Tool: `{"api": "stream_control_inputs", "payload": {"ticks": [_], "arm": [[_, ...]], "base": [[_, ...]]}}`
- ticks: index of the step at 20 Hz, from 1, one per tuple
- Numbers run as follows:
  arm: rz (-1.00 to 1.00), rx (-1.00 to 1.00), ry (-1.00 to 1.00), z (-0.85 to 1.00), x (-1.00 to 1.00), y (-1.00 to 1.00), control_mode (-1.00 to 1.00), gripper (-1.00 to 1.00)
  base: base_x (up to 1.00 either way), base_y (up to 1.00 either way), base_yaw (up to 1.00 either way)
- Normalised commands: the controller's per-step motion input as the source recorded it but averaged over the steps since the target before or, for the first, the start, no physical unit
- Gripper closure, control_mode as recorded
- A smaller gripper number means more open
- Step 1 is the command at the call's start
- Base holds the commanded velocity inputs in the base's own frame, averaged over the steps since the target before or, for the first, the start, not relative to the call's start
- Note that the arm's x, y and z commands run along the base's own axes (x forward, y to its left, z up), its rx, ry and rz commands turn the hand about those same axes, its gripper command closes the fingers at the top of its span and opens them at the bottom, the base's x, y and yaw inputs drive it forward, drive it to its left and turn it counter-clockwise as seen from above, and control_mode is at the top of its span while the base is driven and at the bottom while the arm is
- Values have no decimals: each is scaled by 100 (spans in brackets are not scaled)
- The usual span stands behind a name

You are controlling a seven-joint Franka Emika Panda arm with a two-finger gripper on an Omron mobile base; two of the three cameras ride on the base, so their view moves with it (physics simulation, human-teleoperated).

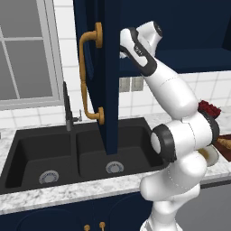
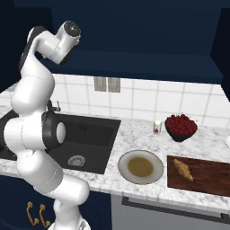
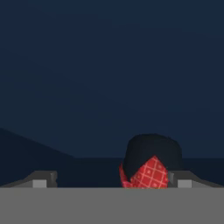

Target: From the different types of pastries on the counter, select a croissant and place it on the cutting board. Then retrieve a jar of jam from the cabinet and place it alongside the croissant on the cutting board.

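Note:
In the hand view, my gripper (image 3: pixel 111 180) is open inside the dark navy cabinet (image 1: pixel 106 67), its fingertips (image 3: pixel 43 180) wide apart. The jar of jam (image 3: pixel 149 168), red-checked with a dark top, stands ahead between them, close to the right fingertip; I cannot tell whether they touch. The cabinet door hangs open over the sink, brass handle (image 1: pixel 87 76) facing out. The golden-brown croissant (image 2: pixel 183 170) lies on the left part of the reddish-brown cutting board (image 2: pixel 204 177), on the marbled counter (image 2: pixel 134 134).
A round beige plate (image 2: pixel 140 167) sits left of the board. A dark bowl of red berries (image 2: pixel 180 126) and a tiny white container with a red label (image 2: pixel 157 127) stand behind it. The black double sink (image 1: pixel 76 153) and its faucet (image 1: pixel 67 113) lie under the open door.

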Motion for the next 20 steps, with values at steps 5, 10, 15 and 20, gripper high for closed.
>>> {"api": "stream_control_inputs", "payload": {"ticks": [5,10,15,20], "arm": [[-19,15,22,39,-40,41,-100,-100],[-18,14,20,40,-44,58,-100,-100],[-19,15,18,57,-31,60,-100,-100],[-20,7,26,14,4,91,-100,-100]], "base": [[0,0,0],[0,0,0],[0,0,0],[0,0,0]]}}
